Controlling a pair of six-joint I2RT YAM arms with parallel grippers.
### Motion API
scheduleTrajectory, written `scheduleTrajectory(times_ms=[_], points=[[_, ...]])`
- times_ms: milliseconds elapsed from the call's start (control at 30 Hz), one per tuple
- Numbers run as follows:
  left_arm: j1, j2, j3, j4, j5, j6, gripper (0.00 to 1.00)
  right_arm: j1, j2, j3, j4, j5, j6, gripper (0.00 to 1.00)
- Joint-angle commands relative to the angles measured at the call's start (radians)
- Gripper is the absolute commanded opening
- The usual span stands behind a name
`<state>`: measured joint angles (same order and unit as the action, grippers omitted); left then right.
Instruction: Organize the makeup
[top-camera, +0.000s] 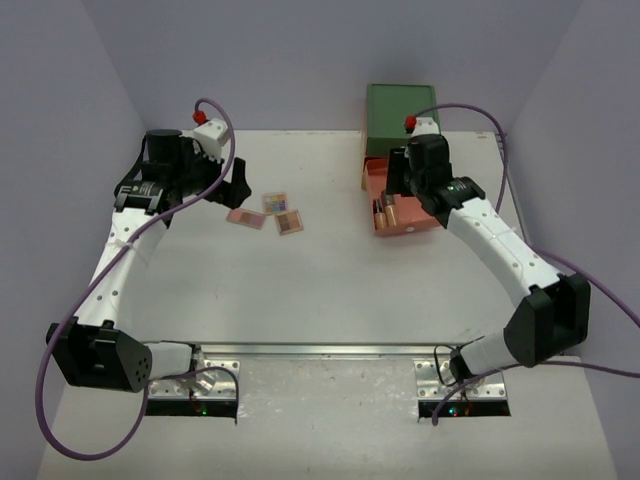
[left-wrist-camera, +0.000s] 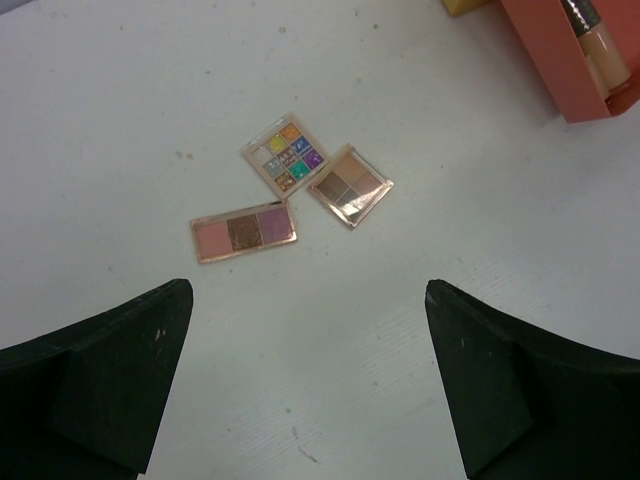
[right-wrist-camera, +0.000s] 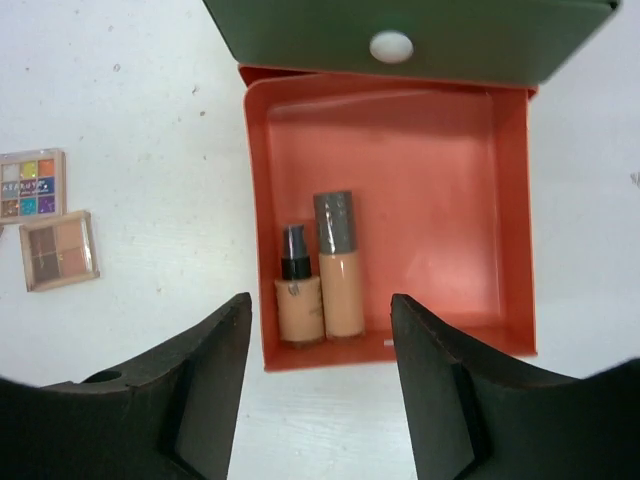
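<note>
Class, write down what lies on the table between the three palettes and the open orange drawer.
Nothing: only bare white table separates the palettes from the drawer. The top external view shows it best; the left wrist view agrees.

Three eyeshadow palettes (left-wrist-camera: 285, 152) (left-wrist-camera: 349, 184) (left-wrist-camera: 244, 231) at ten o'clock, two foundation bottles (right-wrist-camera: 300, 300) (right-wrist-camera: 341, 270) at two o'clock inside one orange drawer (right-wrist-camera: 515, 200), one green chest (top-camera: 400, 108).

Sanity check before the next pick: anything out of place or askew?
Three palettes lie loose on the table, clustered at mismatched angles, outside the open orange drawer, where two bottles lie side by side. No spill or damage visible.
</note>
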<state>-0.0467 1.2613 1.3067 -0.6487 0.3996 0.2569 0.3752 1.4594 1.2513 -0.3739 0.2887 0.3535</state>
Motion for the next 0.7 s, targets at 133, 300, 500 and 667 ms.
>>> scheduleTrajectory(times_ms=[133, 300, 500, 667], points=[[-0.005, -0.022, -0.011, 0.035, 0.039, -0.002, 1.0, -0.01, -0.291, -0.401, 0.032, 0.024, 0.198, 0.66], [-0.004, -0.022, -0.016, 0.038, 0.047, -0.004, 1.0, -0.048, -0.336, -0.534, 0.108, -0.045, 0.308, 0.69], [-0.004, -0.03, -0.02, 0.038, 0.045, -0.001, 1.0, -0.099, -0.352, -0.608, 0.229, -0.104, 0.54, 0.7], [-0.004, -0.036, -0.018, 0.037, 0.035, 0.008, 1.0, -0.099, -0.337, -0.629, 0.349, -0.057, 0.467, 0.59]])
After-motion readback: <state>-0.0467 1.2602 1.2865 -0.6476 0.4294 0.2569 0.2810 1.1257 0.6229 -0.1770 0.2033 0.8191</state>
